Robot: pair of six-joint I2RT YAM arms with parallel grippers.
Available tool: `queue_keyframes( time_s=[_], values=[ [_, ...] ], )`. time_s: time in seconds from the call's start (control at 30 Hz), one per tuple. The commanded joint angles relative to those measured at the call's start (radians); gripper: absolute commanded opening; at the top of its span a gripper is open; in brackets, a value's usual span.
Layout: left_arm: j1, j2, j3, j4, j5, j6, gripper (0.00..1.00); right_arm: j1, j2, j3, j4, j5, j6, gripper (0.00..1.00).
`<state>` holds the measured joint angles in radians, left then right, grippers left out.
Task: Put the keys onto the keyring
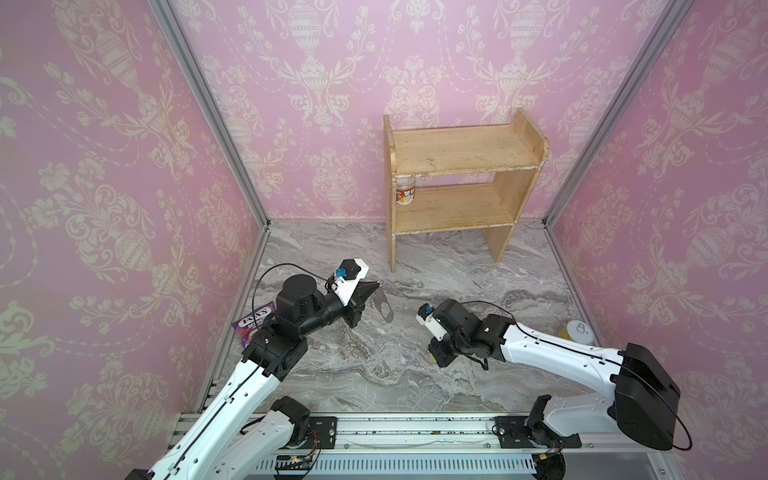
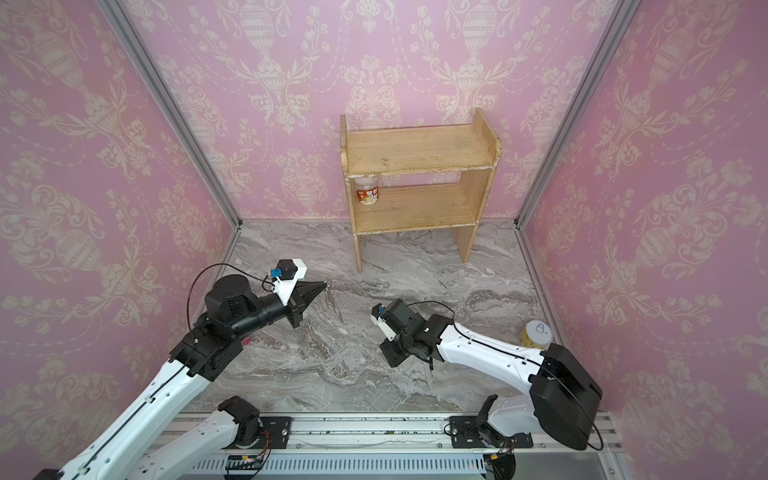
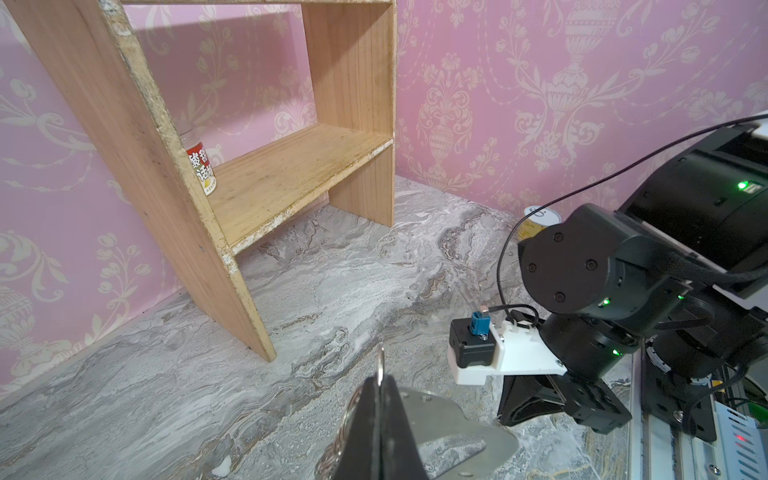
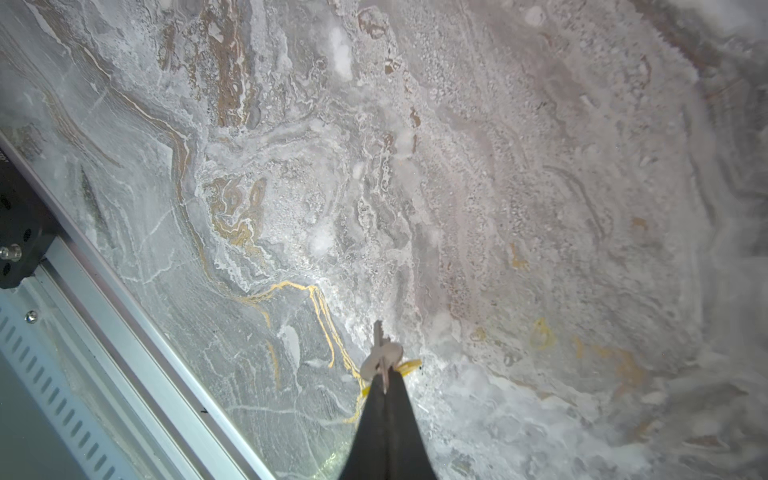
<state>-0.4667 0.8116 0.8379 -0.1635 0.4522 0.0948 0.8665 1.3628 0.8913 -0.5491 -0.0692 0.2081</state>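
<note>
The left tool [image 1: 376, 286] is clamped tight on the ringed edge of the keyring [image 1: 385, 308], and the silver plate hangs beneath its tips over the marble worktop [image 1: 374, 374]. At about 4 o'clock from the plate in a top view, the right tool [image 4: 386, 384] points down, jaws closed on the keys [image 4: 380, 353]. The key sticks out past the tips, with a sliver of yellow tag [image 4: 409, 365] beside it. A wooden shelf [image 1: 457, 166] stands at 12 o'clock.

Flat silver keyring [image 1: 386, 311] hanging, yellow-tagged grey keys [image 4: 380, 353] pinched
</note>
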Motion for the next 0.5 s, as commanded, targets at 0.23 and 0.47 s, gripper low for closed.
queue_keyframes(
  time_s=[0.23,0.47],
  values=[
    [0.007,-0.022,0.038,0.007,0.036,0.01,0.0,-0.017,0.102,0.192,-0.465,0.038,-0.004,0.0],
    [0.007,-0.033,0.033,0.003,0.034,0.015,0.0,-0.014,0.292,0.255,-0.451,-0.044,-0.049,0.0]
  ],
)
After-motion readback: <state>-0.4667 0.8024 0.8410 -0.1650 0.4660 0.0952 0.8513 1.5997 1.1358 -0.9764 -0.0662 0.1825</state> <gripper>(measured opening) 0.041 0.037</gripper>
